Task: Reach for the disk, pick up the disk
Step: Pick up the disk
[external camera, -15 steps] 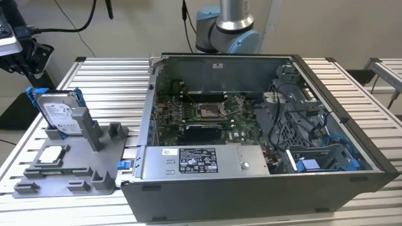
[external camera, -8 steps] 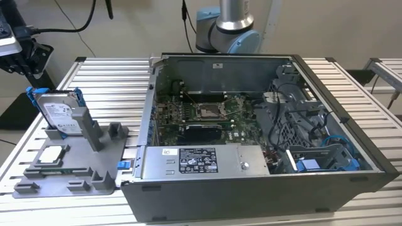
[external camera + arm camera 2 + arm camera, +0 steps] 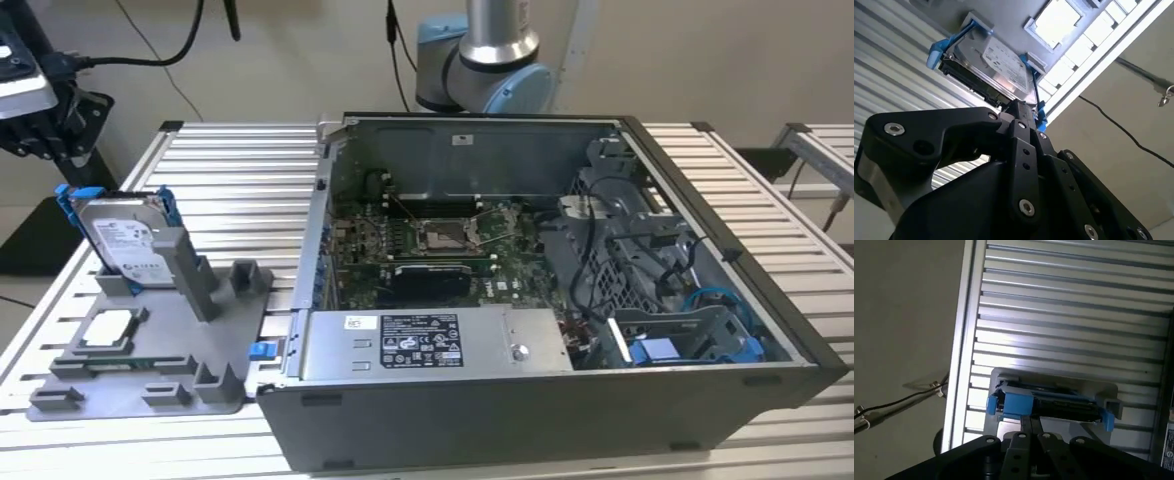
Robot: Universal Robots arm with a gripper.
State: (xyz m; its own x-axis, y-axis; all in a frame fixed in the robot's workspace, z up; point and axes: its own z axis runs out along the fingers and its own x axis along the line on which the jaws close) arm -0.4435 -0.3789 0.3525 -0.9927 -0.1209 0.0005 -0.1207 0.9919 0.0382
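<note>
Left of the exterior view: disk [image 3: 127, 238] upright in its holder, tool [image 3: 1030, 422] closed and empty

On the exterior view's left, the disk stands on edge in a slot at the far end of a grey holder [image 3: 200, 365], which lies on the slatted metal desk [image 3: 240, 170]. Its white-labelled face is turned toward the camera, and blue rails run up both side edges, their ends sticking out above its top corners. Nearer the camera on the same holder lies a small square silver chip [image 3: 110, 330], well apart from the disk. An open computer case [image 3: 534, 410] sits across the centre and right of that frame, with a large silver box [image 3: 427, 340] along its near wall. The arm's base [image 3: 487, 55] rises at the upper centre, behind the case.

In both wrist views the tool's black fingers [image 3: 1021, 135] meet at their tips and clasp nothing. They point at the disk. The first wrist view shows it edge-on in the holder, with the tips lined up over its thin edge. The second wrist view shows its labelled face [image 3: 999, 65], with the tips overlapping one railed edge. Whether the tips touch the disk cannot be told.
</note>
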